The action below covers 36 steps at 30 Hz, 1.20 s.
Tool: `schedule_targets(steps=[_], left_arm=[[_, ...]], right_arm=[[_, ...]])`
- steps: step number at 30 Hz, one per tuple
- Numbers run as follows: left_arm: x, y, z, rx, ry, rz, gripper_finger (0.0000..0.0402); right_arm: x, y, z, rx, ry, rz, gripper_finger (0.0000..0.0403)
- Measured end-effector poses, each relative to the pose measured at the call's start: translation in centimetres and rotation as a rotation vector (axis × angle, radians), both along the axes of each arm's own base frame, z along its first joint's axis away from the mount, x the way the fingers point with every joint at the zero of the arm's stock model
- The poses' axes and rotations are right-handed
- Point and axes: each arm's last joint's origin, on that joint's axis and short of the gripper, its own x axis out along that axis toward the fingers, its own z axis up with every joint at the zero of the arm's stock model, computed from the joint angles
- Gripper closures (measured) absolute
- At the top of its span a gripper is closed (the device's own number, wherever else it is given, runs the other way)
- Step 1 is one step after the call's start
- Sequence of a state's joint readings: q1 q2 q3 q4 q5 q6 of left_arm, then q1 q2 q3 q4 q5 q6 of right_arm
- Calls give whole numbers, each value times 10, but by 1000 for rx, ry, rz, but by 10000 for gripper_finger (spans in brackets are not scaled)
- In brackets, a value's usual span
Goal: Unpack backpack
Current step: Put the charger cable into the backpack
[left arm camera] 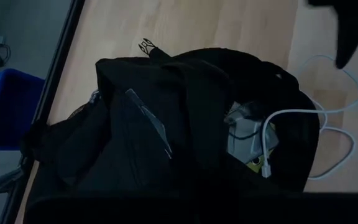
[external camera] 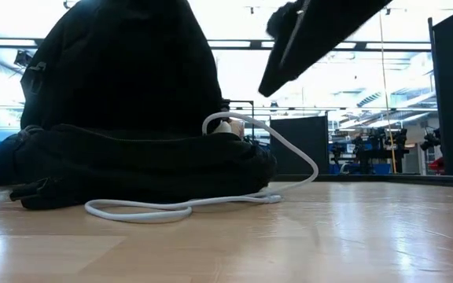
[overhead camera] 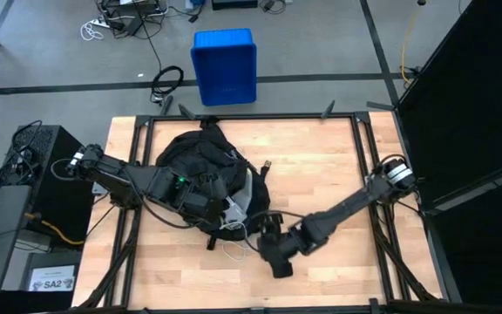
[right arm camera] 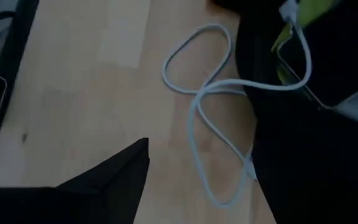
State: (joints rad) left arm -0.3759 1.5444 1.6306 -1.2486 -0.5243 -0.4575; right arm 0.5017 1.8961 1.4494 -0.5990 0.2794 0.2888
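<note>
The backpack point(overhead camera: 200, 179) lay toward the worktop's point(overhead camera: 321, 174) left edge, the shut left gripper point(overhead camera: 209, 206) over its opening, and the right gripper point(overhead camera: 277, 259), empty and parted, hung just right of its white cable point(overhead camera: 238, 249).

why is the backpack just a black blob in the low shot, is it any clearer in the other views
Low view: the backpack is backlit by bright windows and ceiling lights, so it reads as a silhouette. Left wrist view: dim, but folds and the white cable show. High view: evenly lit, no harsh shadows.
</note>
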Motion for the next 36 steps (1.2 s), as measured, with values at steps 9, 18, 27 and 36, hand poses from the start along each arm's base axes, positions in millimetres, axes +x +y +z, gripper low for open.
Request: schedule_targets(steps=[9,18,27,36], left_arm=[[0,0,0,-3,-3,5,394],[0,0,0,-1,-3,3,394],[0,0,0,-1,-4,2,394],[0,0,0,2,-1,0,394]], right_arm=[[-8,-13,-29,-44,19,-111,143],[-4,-46,-60,52,53,-135,159],[1,-69,-73,67,0,-120,149],[0,-77,-79,39,5,-75,169]])
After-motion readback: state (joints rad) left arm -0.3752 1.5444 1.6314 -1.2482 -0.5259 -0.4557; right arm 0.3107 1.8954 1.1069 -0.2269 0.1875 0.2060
